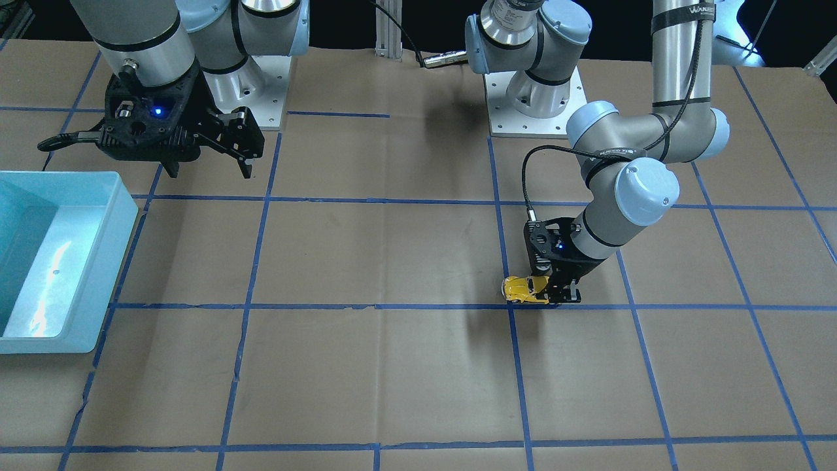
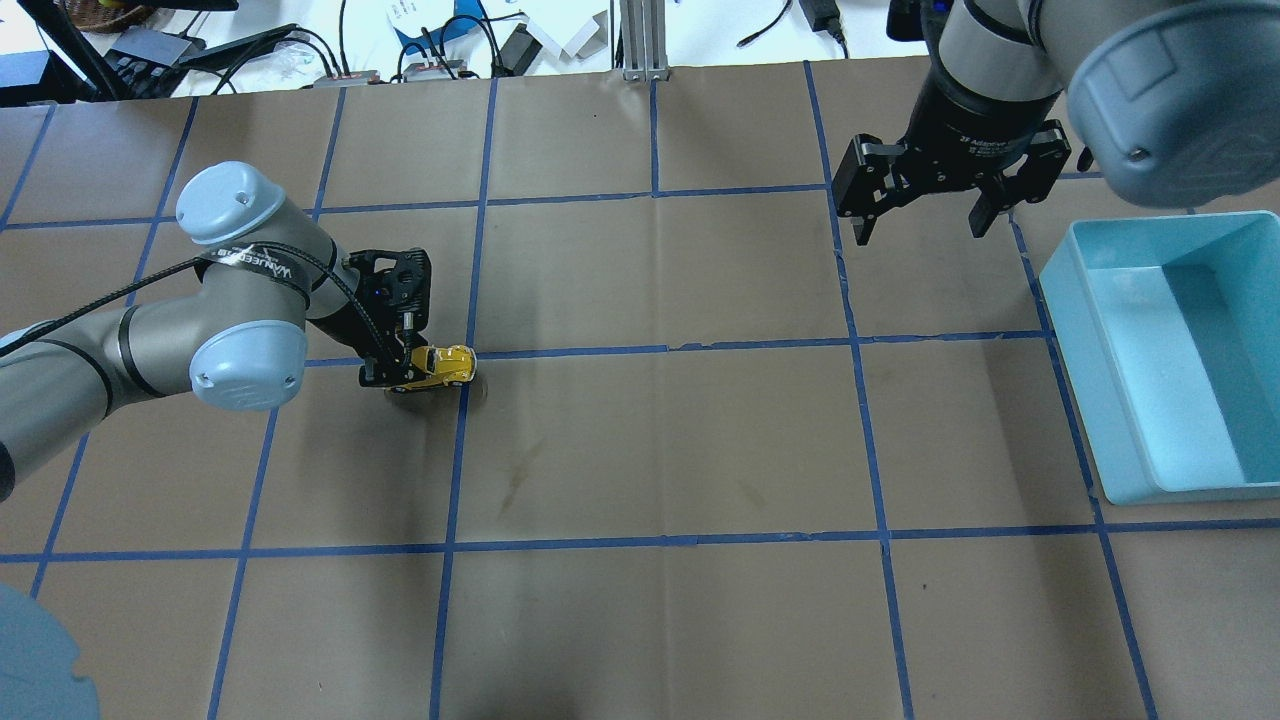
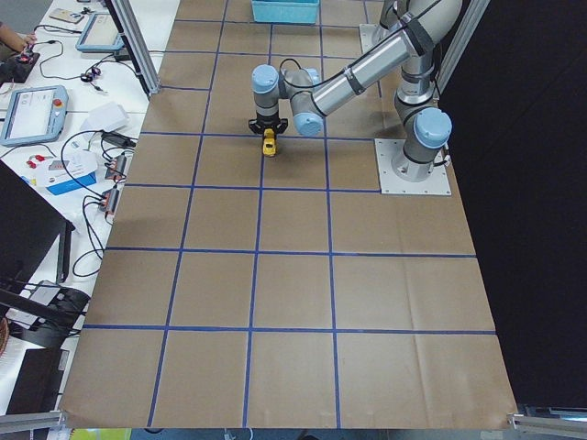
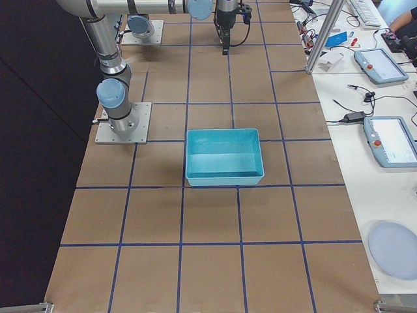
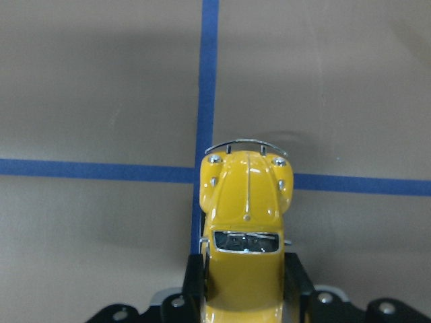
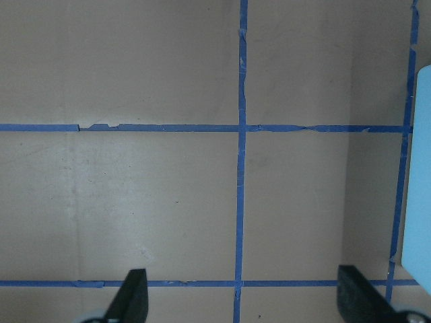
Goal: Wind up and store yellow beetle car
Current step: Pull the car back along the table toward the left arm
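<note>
The yellow beetle car (image 2: 440, 365) sits low over a crossing of blue tape lines on the robot's left half of the table. My left gripper (image 2: 405, 372) is shut on the yellow beetle car's rear half. In the left wrist view the yellow beetle car (image 5: 246, 222) points away from the camera, its sides pressed by the black fingers (image 5: 195, 282). The car (image 1: 526, 289) sticks out from the left gripper (image 1: 556, 293) toward the table's middle. My right gripper (image 2: 925, 205) hangs open and holds nothing, above the table near the blue bin.
A light blue open bin (image 2: 1170, 360) stands on the robot's right half of the table, nothing visible inside. Brown paper with a blue tape grid (image 2: 660, 350) covers the table. Cables and devices lie beyond the far edge (image 2: 450, 40).
</note>
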You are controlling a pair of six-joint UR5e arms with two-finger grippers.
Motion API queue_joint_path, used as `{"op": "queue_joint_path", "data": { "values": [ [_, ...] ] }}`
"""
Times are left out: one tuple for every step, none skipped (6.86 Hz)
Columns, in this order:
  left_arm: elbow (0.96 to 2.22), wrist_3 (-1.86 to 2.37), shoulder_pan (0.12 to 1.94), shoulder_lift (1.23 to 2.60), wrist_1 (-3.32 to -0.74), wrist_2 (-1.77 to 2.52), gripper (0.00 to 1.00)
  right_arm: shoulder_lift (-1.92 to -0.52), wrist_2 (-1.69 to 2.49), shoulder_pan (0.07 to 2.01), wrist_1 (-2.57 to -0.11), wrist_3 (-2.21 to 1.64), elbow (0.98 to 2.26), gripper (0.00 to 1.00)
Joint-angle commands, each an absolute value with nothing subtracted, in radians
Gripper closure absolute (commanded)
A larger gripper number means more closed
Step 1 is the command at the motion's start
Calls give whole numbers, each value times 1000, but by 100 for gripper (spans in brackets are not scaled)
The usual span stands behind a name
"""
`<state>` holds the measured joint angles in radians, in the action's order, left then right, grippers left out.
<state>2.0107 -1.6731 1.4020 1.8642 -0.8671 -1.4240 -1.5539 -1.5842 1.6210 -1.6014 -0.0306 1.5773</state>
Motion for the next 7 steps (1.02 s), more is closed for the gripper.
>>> {"op": "queue_joint_path", "data": {
  "values": [
    [2013,-1674,1401,1867,-868,-1433,78,-1554,-1585,1621,-1612,-25,1585,0],
    [2013,-1674,1401,1868,-868,-1439,78,-1554,-1586,1621,-1614,-23,1582,0],
    [2013,-1674,1401,1871,-868,-1456,78,-1554,-1621,1618,-1602,-23,1580,0],
    [2011,-1680,1401,1878,-868,-1472,78,-1554,-1631,1614,-1597,-23,1578,0],
    [2011,-1683,1401,1878,-868,-1476,78,-1554,-1631,1614,-1598,-23,1575,0],
    [2011,-1693,1401,1878,-868,-1477,78,-1554,-1632,1614,-1598,-21,1574,0],
    [2011,-1695,1399,1876,-868,-1495,78,-1555,-1632,1614,-1598,-21,1572,0]
  ]
}}
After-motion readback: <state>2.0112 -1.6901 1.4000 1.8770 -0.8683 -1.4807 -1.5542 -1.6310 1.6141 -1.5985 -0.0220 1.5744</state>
